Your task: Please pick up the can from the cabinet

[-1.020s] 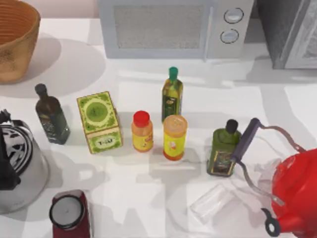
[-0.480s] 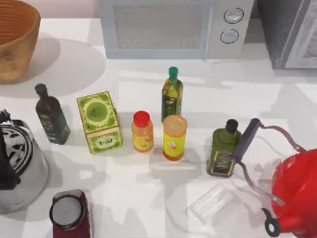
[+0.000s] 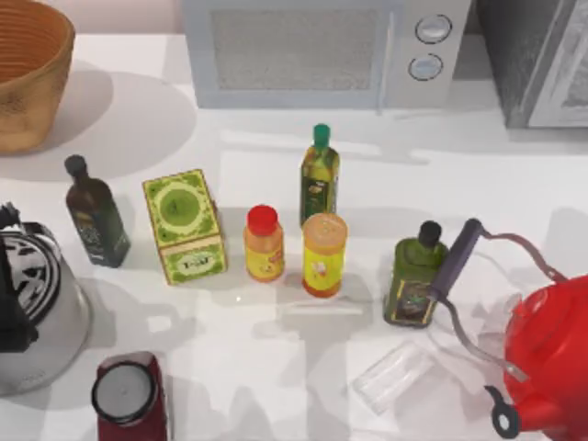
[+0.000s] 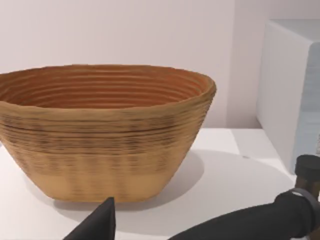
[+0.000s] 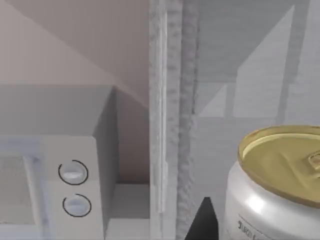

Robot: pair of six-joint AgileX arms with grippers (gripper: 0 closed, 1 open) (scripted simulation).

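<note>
The can [image 5: 277, 192], white-bodied with a pale gold round top, stands upright inside the cabinet [image 5: 172, 100], whose speckled grey frame rises beside it. A dark part of my right gripper [image 5: 202, 222] shows close beside the can, at its side toward the frame. From above, the cabinet [image 3: 537, 64] sits at the table's back right corner with its pale door panel swung out. My left gripper [image 4: 100, 224] hangs parked at the left side of the table, facing the woven basket [image 4: 100, 130].
A white microwave [image 3: 322, 50] stands next to the cabinet. Mid-table are several bottles, a green box [image 3: 184, 225] and a yellow canister [image 3: 323, 253]. A red kettle [image 3: 551, 358], a lying glass [image 3: 393, 375], a silver kettle [image 3: 37, 312] and a dark red cylinder [image 3: 129, 395] line the front.
The shadows on the right part of the table have shifted toward the right edge. None of the things on the table has moved.
</note>
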